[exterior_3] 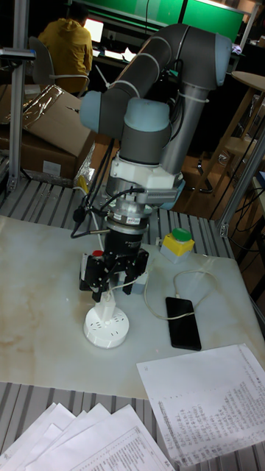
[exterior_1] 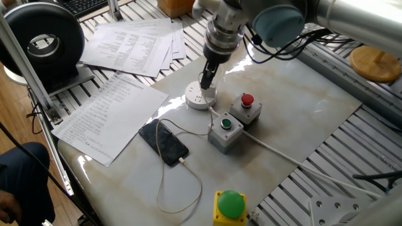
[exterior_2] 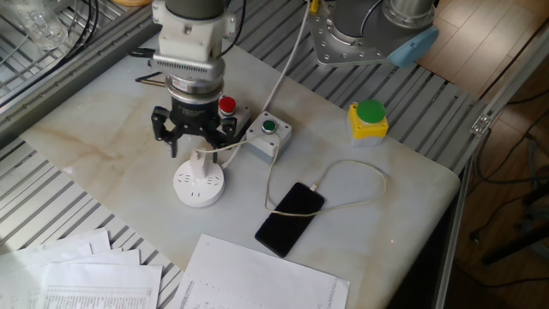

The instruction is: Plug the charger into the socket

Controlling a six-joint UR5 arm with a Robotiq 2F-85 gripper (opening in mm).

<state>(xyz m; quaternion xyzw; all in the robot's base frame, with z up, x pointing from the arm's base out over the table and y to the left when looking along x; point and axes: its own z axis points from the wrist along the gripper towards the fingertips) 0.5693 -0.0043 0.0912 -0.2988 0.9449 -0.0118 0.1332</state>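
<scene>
The round white socket [exterior_2: 199,185] [exterior_1: 200,100] [exterior_3: 105,329] lies on the marble slab. The small white charger [exterior_2: 203,161] [exterior_3: 108,302] stands on the socket's top face, slightly tilted. Its thin cable runs to the black smartphone [exterior_2: 290,220] [exterior_1: 163,142] [exterior_3: 183,322]. My gripper [exterior_2: 196,137] [exterior_3: 114,283] [exterior_1: 206,80] hangs just above the charger, open, its fingers spread to either side and touching nothing. In the one fixed view the charger is mostly hidden behind the fingers.
A grey box with a red button [exterior_2: 227,107] and a grey box with a green button [exterior_2: 268,130] sit right beside the socket. A yellow box with a green dome [exterior_2: 370,118] stands further off. Paper sheets [exterior_1: 113,113] lie at the slab's edge.
</scene>
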